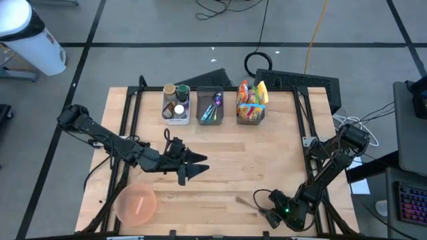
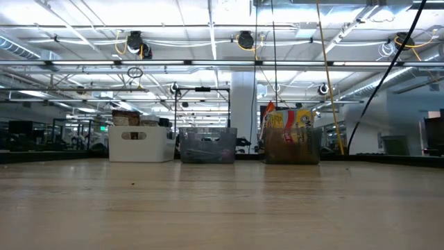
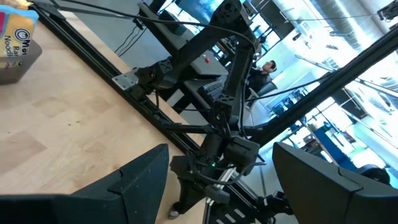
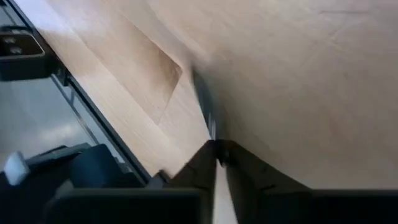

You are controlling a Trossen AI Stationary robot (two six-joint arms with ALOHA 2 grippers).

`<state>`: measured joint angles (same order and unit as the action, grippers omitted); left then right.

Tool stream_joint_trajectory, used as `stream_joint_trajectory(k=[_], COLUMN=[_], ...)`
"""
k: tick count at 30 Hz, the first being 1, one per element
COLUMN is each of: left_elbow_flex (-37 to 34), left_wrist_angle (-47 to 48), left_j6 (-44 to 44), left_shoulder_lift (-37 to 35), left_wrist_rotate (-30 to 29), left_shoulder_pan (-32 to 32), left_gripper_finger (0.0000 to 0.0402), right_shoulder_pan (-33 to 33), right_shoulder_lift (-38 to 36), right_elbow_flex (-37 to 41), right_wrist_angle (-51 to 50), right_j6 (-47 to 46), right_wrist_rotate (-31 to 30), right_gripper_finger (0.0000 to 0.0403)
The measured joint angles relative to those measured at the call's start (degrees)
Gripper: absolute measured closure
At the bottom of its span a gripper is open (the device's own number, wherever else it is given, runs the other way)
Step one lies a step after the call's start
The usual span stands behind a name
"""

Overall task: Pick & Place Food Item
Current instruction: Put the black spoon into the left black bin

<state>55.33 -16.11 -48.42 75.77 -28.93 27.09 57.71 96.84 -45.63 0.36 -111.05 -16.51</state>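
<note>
The task is judged to be at an early stage. The food packets (image 1: 253, 93) are seen upright in the bin (image 1: 251, 115) at the far edge of the desk (image 1: 280, 153), and nothing lies on the pink plate (image 1: 137, 203), which is well apart from the bin at the opposite edge and is taken to be the likely goal.

The right end effector (image 4: 217, 149) is held low at the desk edge opposite the bin. Its fingers are drawn together on a thin dark strip (image 4: 202, 102), seen edge-on against the wood. Whether this strip is a food item cannot be told. If it is, the carrying and placing are left. If not, a packet is yet to be fetched from the bin.

The left end effector (image 1: 195, 167) hangs near the desk's middle, well apart from the bin, with fingers spread wide and nothing between them.

The desk is of pale wood planks. Beside the bin, a grey bin (image 1: 210, 107) and a white bin (image 1: 177, 107) are set in one row. Beyond it, a grey floor marked with dark lines, a ceiling of trusses, lamps and cables, and a person (image 3: 268, 67) can be made out.
</note>
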Motion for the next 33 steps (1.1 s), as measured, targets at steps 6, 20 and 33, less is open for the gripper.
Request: stream_joint_trajectory(k=[6, 20, 33], left_elbow_flex=[0.0, 0.0, 20.4], left_wrist_angle=[0.1, -0.8, 22.6], left_j6=[0.0, -0.6, 16.3], left_shoulder_lift=[0.0, 0.0, 2.0], left_wrist_rotate=[-0.2, 0.5, -1.3], left_shoulder_pan=[0.0, 0.0, -0.4], left_gripper_finger=[0.0105, 0.0105, 0.0106], right_shoulder_pan=[-0.1, -3.6, -15.2], right_shoulder_lift=[0.1, -11.9, -26.8], right_elbow_flex=[0.1, 0.1, 0.0], right_wrist_angle=[0.7, 1.5, 1.6], right_j6=[3.1, 16.6, 31.0], right_wrist_rotate=[0.0, -3.4, 1.5], right_gripper_finger=[0.0396, 0.0402, 0.0402])
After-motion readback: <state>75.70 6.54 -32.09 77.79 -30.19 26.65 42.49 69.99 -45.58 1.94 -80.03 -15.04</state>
